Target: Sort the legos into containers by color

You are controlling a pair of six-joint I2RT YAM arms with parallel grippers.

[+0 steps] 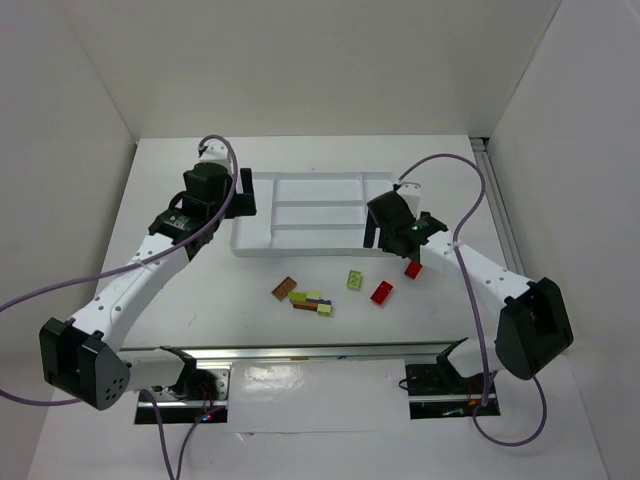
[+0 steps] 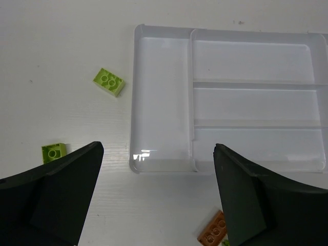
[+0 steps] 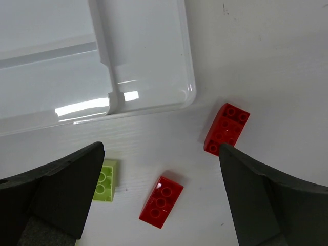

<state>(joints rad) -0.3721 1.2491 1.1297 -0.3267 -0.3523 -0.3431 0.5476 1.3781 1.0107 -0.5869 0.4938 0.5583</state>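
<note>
**Legos** – loose studded bricks, all lying on the table (image 1: 230, 300) outside the tray (image 1: 310, 203).
- Red brick (image 3: 226, 129): just beyond the tray's near right corner, studs up, apart from the rim.
- Second red brick (image 3: 161, 202): nearer the arm bases than the first, well off the tray's near long edge.
- Lime brick (image 3: 105, 179): beside the second red brick on the tray's middle side, partly hidden by a finger.
- Cluster (image 1: 311, 301): lime, dark blue and brown pieces touching one another, opposite the middle of the tray's near edge.
- Brown-orange brick (image 1: 284, 287): just beside the cluster, toward the tray's left end.
- Left wrist view: outer lime brick (image 2: 108, 82) and corner lime brick (image 2: 53, 152), both beside the narrow end section without touching it; brown-orange piece (image 2: 212, 234) off the long edge, half covered by a finger.

**Tray** – white, flat; a narrow section at each end, three long ones between.

**Left gripper** (image 2: 158, 148) – over the tray's left end, jaws spread wide, holding nothing.

**Right gripper** (image 3: 160, 154) – over the tray's near right corner, jaws spread wide, holding nothing.
</note>
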